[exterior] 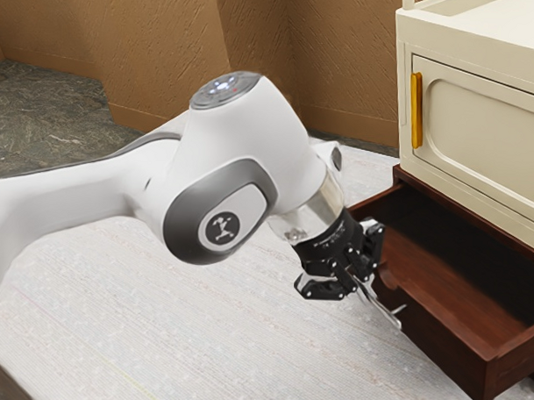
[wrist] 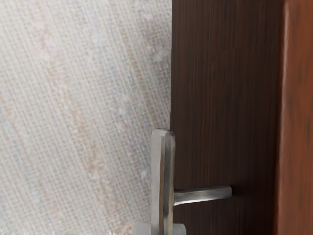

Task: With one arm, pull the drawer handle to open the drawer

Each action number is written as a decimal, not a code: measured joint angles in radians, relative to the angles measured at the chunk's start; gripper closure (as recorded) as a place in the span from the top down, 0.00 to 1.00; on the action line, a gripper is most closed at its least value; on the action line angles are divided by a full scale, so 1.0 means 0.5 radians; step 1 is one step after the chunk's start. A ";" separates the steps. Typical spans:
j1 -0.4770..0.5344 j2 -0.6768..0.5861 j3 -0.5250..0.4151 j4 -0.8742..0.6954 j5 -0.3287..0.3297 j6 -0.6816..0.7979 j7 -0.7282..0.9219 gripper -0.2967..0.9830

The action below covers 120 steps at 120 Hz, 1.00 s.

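The dark red-brown drawer stands pulled out of its cabinet, with its inside visible in the exterior view. A silver bar handle is fixed to its front. My gripper is at this handle, beside the drawer front. In the wrist view the handle runs along the dark drawer front, joined to it by a short post. At the lower edge, the gripper has a grey fingertip against each side of the bar, shut on it.
A cream cabinet with a yellow upright handle stands above the drawer. The pale woven floor lies below the arm and in front of the drawer. Brown textured walls are behind.
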State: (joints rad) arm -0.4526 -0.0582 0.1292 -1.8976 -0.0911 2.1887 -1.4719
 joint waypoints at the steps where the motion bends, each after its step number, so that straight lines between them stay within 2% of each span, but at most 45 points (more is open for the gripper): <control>1: 0.000 -0.003 0.000 -0.003 0.000 0.000 0.000 0.15; 97: -0.002 -0.262 0.012 -0.269 0.006 0.010 0.010 0.15; 120: 0.034 -0.283 0.013 -0.272 0.008 0.011 0.017 0.20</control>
State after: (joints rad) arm -0.4357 -0.1997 0.1356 -2.0335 -0.0873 2.1942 -1.4633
